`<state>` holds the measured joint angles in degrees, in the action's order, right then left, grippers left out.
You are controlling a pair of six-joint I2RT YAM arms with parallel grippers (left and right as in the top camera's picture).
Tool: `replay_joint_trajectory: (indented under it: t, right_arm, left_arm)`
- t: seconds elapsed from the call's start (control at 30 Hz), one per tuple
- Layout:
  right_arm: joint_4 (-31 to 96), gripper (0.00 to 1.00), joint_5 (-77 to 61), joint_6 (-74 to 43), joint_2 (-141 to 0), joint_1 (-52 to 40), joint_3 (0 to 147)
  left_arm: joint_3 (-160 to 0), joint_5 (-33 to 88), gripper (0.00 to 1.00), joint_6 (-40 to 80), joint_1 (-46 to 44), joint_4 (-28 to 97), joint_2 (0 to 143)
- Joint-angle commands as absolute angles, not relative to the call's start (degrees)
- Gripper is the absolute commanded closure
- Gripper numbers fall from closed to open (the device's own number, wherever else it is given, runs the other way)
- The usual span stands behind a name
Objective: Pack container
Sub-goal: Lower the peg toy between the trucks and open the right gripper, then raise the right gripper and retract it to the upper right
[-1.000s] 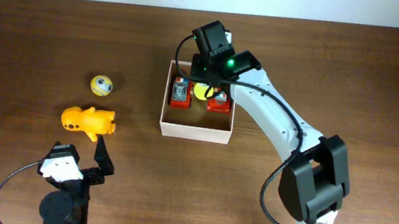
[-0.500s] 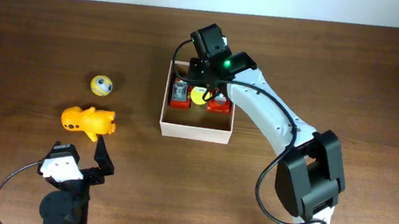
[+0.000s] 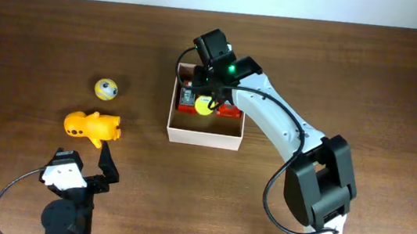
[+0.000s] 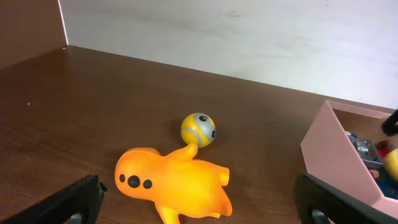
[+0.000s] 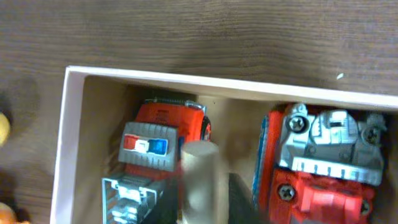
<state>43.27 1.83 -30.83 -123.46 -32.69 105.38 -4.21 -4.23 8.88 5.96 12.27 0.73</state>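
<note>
Wood table (image 3: 371,72): red trucks (image 5: 158,140) inside container (image 3: 204,138); orange toy (image 3: 92,127), ball (image 3: 106,88) at its 9 o'clock. Left claw (image 3: 84,158) wide, empty; right claw (image 3: 206,95) grip unreadable.

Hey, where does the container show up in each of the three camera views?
Overhead: the container sits at the centre of the table.
Left wrist: only its near corner shows, at the right edge.
Right wrist: it fills most of the frame, seen from above.
Shared landmark: the red toy vehicles inside it.
</note>
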Motion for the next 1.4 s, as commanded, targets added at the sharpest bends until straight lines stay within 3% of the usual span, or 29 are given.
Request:
replay_joint_trajectory:
  t: [0.0,0.5,0.8,1.07,1.13,1.27,1.37]
  right_arm:
    - [43.07,0.73,1.52,-30.46,-124.25,-33.04,105.91]
    - [41.78,0.72,2.13,-30.33,-124.11,-32.86,106.72]
    - [50.89,0.68,7.20,-25.30,-122.61,-31.31,121.25]
    - [67.48,0.42,17.04,-21.67,-122.58,-23.09,140.70]
    - [70.81,0.24,18.98,-20.64,-122.58,-18.85,143.35]
    - [74.26,0.05,18.92,-19.92,-122.91,-12.23,142.96]
    - [76.03,0.01,18.65,-19.94,-123.15,-8.27,141.45]
  left_arm:
    - [-3.68,-3.38,0.01,8.95,6.02,12.08,0.30]
    - [-3.68,-3.38,0.01,8.95,6.02,12.08,0.30]
    - [-3.68,-3.38,0.01,8.95,6.02,12.08,0.30]
    - [-3.68,-3.38,0.01,8.95,6.02,12.08,0.30]
    - [-3.68,-3.38,0.01,8.95,6.02,12.08,0.30]
    - [-3.68,-3.38,0.01,8.95,6.02,12.08,0.30]
    - [-3.68,-3.38,0.01,8.95,6.02,12.08,0.30]
